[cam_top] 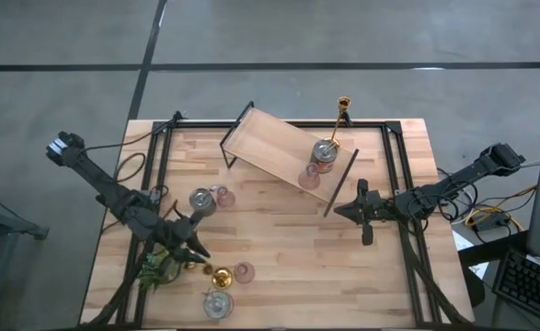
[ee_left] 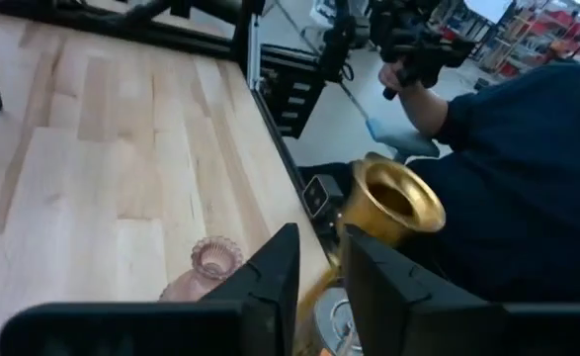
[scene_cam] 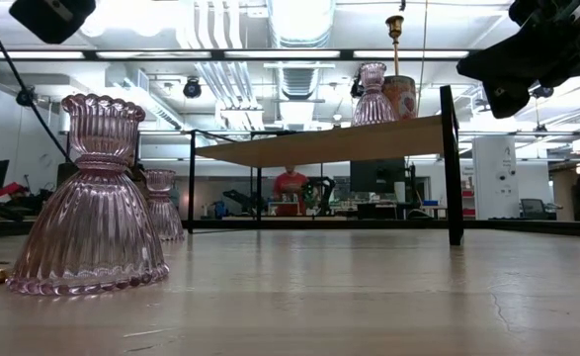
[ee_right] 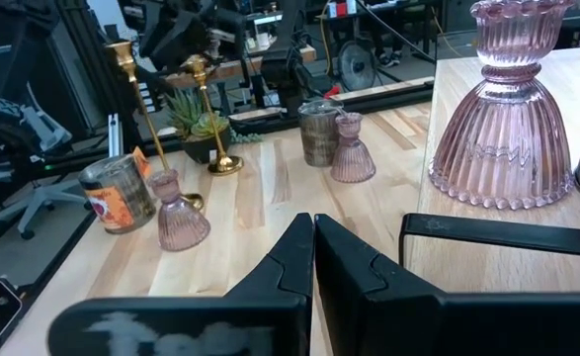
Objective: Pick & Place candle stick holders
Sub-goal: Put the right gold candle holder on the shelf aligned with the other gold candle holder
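Near the table's front left, my left gripper (cam_top: 199, 252) is empty and opening, nearing a slim gold candlestick (ee_left: 398, 203). Around it stand a pink glass cup (cam_top: 244, 272), a silvery round holder (cam_top: 218, 303) and a second gold candlestick (ee_right: 210, 119) by the green plant (cam_top: 159, 267). Another silvery holder (cam_top: 201, 200) and pink cup (cam_top: 222, 195) stand farther back. On the tilted wooden shelf (cam_top: 270, 138) are a gold candlestick (cam_top: 343, 106), a silvery holder (cam_top: 325, 152) and a pink cup (cam_top: 311, 176). My right gripper (cam_top: 343, 210) hovers shut beside the shelf's right end, touching nothing. My left gripper has nothing between its two parted fingers. The fingers come nearly level, slanting a little down. The candlestick stands upright, its cup beyond the fingertips. The fingers hide its base.
A person in a dark blue sleeve (ee_left: 527, 198) is close beyond the table's front edge. The shelf's black frame leg (cam_top: 341, 182) stands just left of my right gripper. Bare wood lies in the table's middle and front right (cam_top: 343, 276). Cables run along both side edges.
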